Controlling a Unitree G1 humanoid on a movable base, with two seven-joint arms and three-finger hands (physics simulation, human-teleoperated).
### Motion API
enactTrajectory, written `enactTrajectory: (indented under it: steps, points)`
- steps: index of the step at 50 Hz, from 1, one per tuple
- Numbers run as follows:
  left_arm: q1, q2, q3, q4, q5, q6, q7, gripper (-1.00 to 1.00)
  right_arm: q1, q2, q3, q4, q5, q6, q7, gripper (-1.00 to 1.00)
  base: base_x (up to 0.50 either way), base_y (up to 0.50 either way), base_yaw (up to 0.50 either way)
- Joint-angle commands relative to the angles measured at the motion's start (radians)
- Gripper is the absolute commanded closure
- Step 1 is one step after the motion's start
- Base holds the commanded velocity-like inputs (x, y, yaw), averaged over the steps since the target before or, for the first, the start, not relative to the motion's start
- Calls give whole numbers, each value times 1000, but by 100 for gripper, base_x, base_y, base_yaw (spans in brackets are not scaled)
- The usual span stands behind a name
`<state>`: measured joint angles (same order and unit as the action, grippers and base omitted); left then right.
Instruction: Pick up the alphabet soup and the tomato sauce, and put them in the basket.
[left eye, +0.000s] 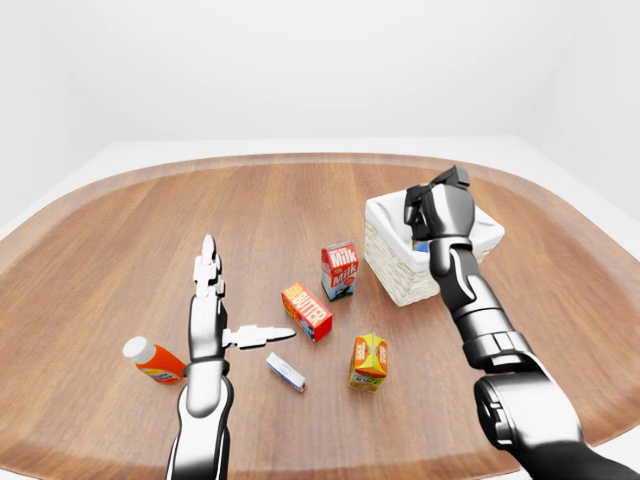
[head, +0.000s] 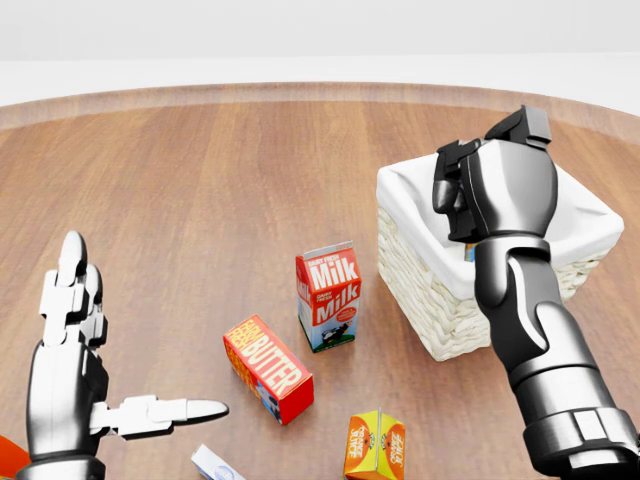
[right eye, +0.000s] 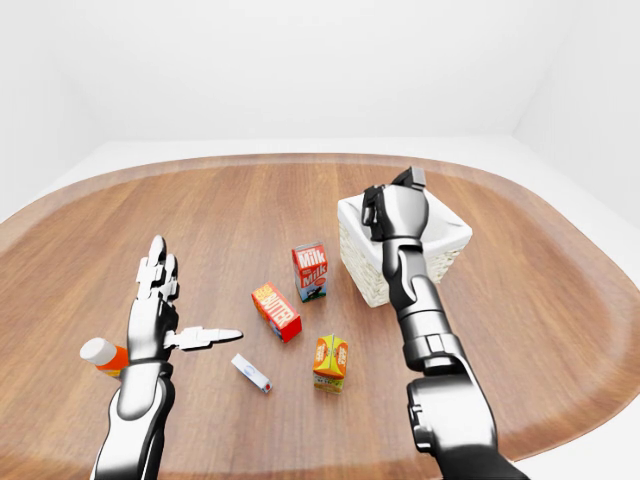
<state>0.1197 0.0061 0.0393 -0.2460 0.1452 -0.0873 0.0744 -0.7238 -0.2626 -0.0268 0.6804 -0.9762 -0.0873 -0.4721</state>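
Head view: basket (head: 420, 270) at right on the table (head: 200, 180); milk carton (head: 328, 296) to its left; butter box (head: 267, 368) lower left; juice carton (head: 374, 446) at bottom.

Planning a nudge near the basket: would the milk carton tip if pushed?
Probably. The milk carton stands upright, tall on a small base, so a high push could topple it. Its flat sides suggest it would slide, not roll, on the smooth table.
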Motion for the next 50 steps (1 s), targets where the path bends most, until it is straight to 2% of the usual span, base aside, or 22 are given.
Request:
enactTrajectory:
  steps: [1,19,50]
  points:
    - [1,0,2,-3,-1,0,1,-100,-140,-22,28,235,-33,0,-51,100,0,0,0]
    - [7,-2,-1,-10,2,0,0,-100,-296,-35,69,525,-91,0,-51,100,0,0,0]
    - [-3,0,3,-5,-3,0,2,-100,-379,-46,65,639,-130,0,-51,100,0,0,0]
